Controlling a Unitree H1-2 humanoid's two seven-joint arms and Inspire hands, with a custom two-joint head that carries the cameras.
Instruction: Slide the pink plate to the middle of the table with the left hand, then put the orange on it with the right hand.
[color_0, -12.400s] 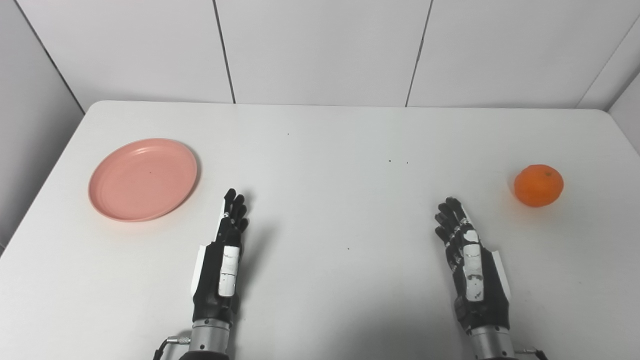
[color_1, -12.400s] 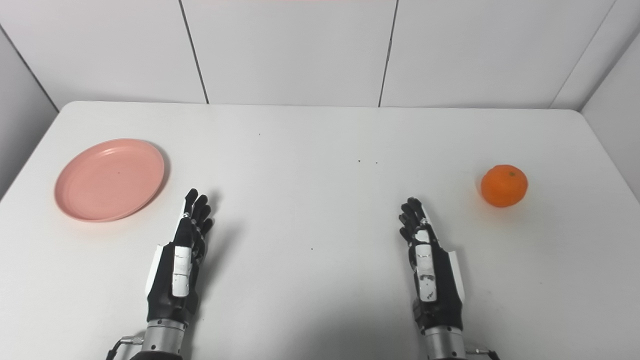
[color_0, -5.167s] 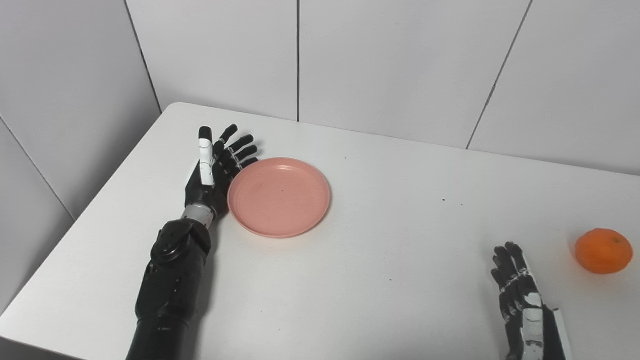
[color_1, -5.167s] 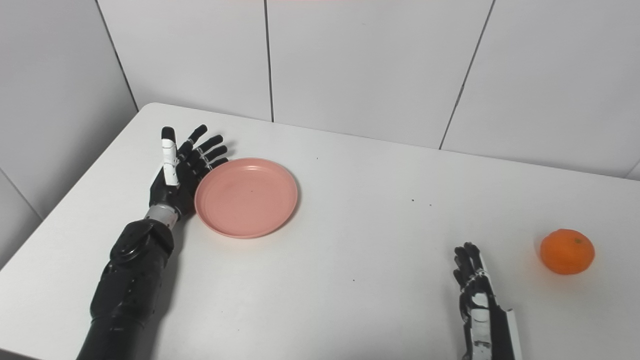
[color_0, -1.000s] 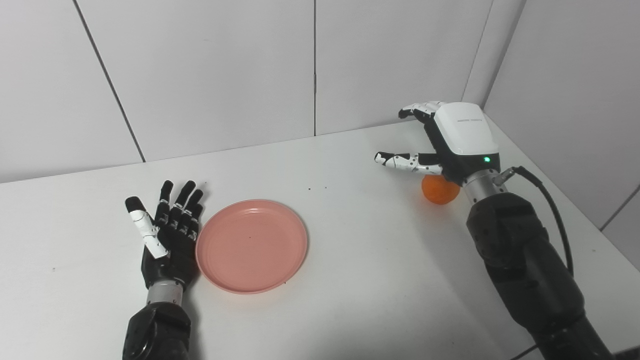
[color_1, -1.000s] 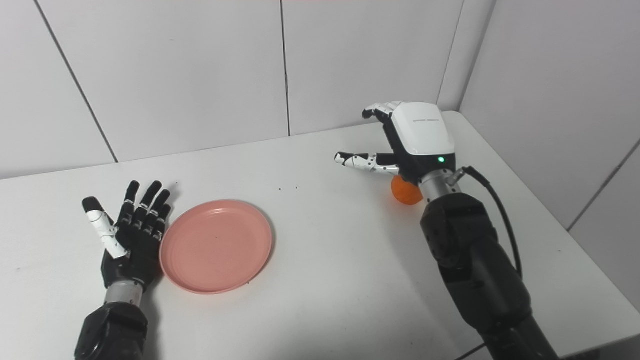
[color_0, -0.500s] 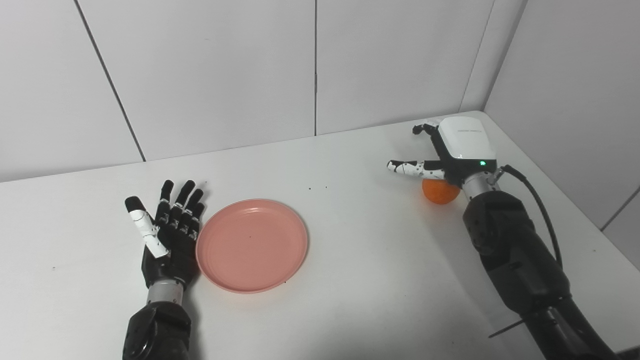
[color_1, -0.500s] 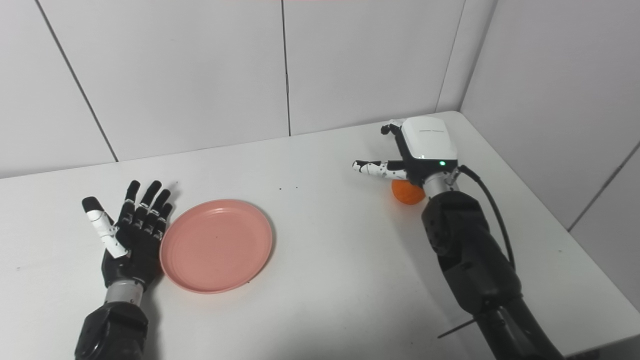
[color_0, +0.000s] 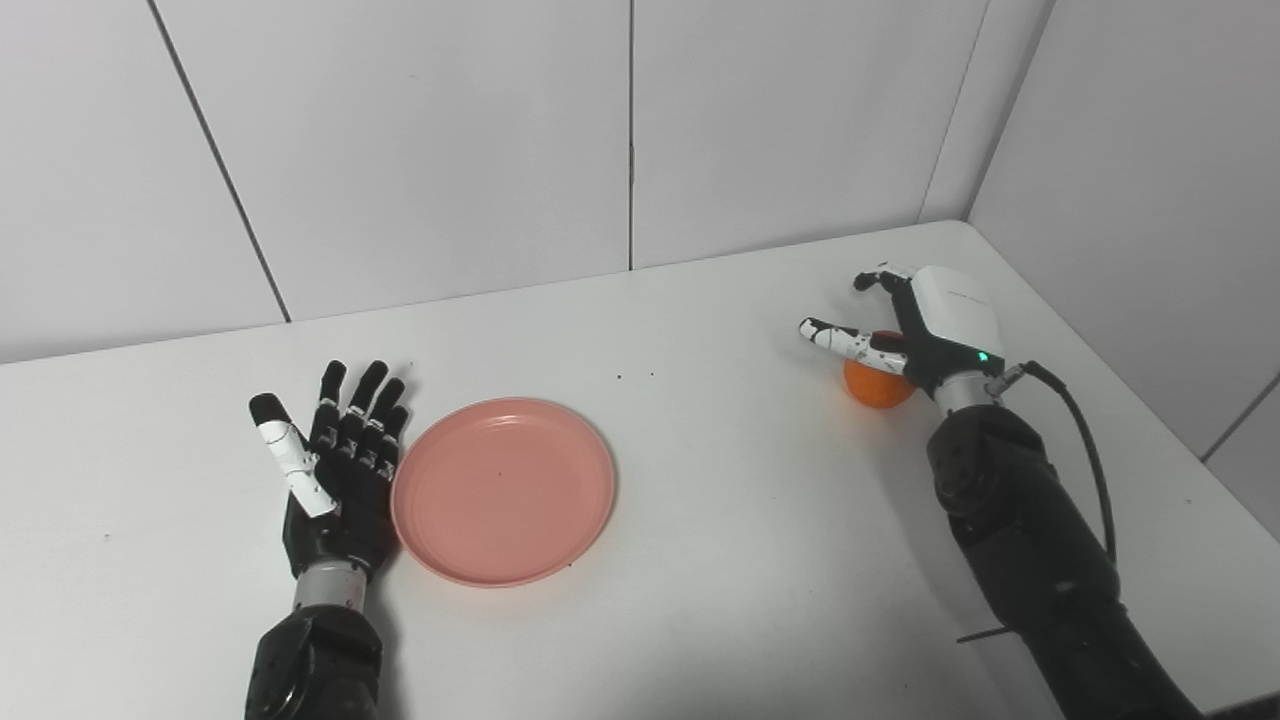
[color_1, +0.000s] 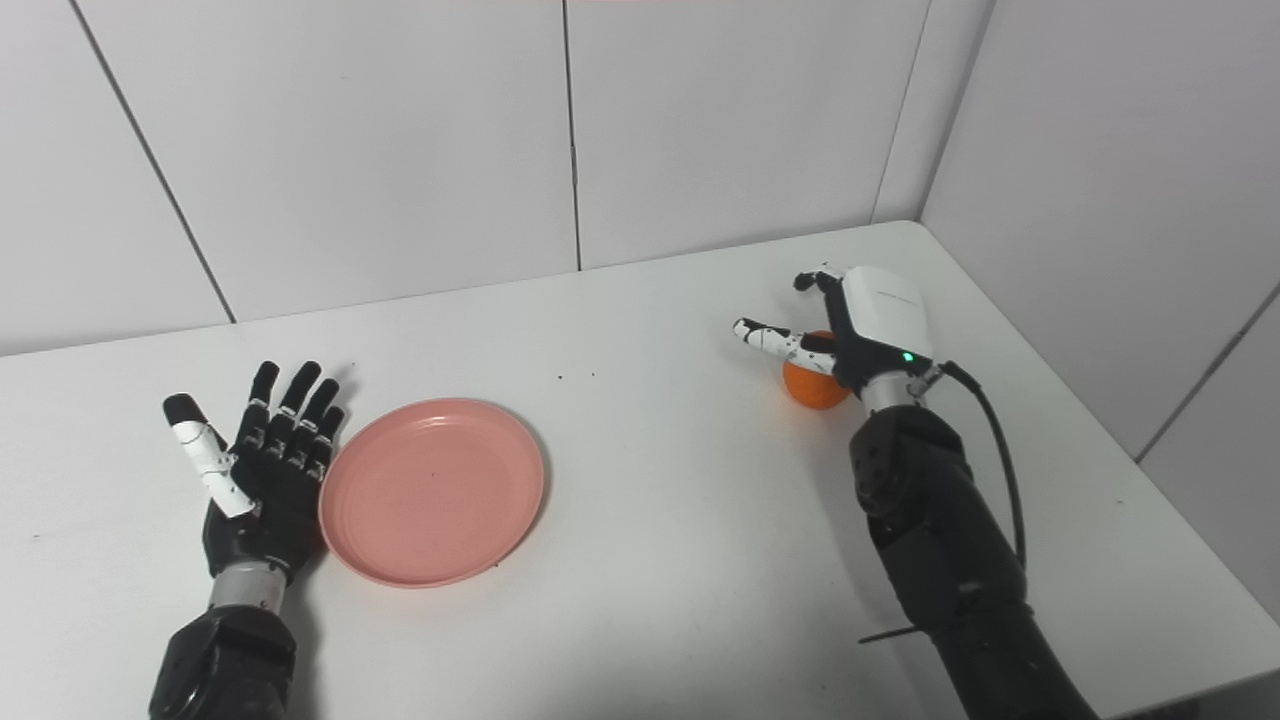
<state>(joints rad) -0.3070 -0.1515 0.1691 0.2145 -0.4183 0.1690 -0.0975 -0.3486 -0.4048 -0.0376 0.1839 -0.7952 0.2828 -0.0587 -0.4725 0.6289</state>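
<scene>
The pink plate (color_0: 503, 490) lies flat on the white table (color_0: 745, 530), left of the table's middle. My left hand (color_0: 335, 470) rests open beside it, fingers spread, its edge against the plate's left rim. The orange (color_0: 878, 388) sits near the table's far right corner. My right hand (color_0: 928, 322) is low over the orange and covers its top and right side. Its thumb sticks out to the left and its fingers reach past the fruit, not closed round it.
A white panelled wall runs close behind the table, and another wall stands along its right side. The table's right edge (color_0: 1120, 400) lies just beyond the orange. A black cable (color_0: 1085, 440) loops from my right wrist.
Over the last second my right hand has dropped from above the orange down onto it. The left hand and the plate have stayed still.
</scene>
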